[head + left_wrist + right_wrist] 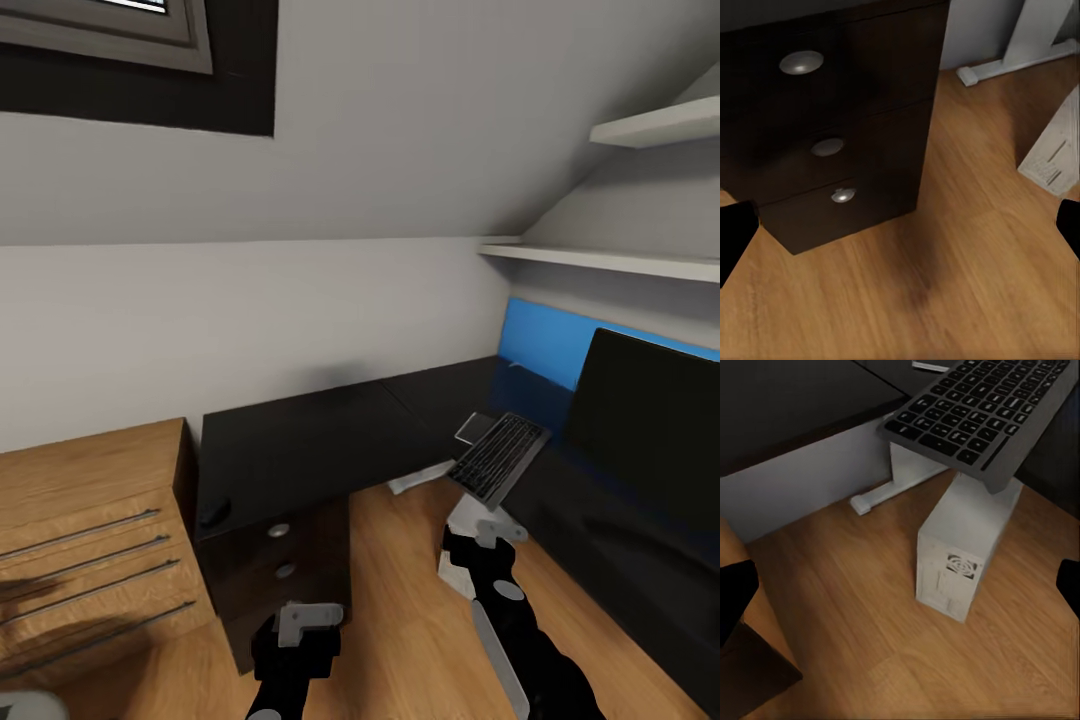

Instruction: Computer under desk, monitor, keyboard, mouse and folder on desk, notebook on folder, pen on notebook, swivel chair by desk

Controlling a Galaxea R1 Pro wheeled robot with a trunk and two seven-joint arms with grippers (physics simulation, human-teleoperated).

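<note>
Under keyboard (979, 412), computer (964, 551) top hidden

Soft, even light fills the room, with no lamp or beam in sight. The glossy black desk (300, 440) carries only a dull grey sheen. A blurred dark shadow lies on the wooden floor (967, 300) in the left wrist view. The renders are slightly soft and blocky; the keyboard (982, 412) keys stay legible though fuzzy.
</note>
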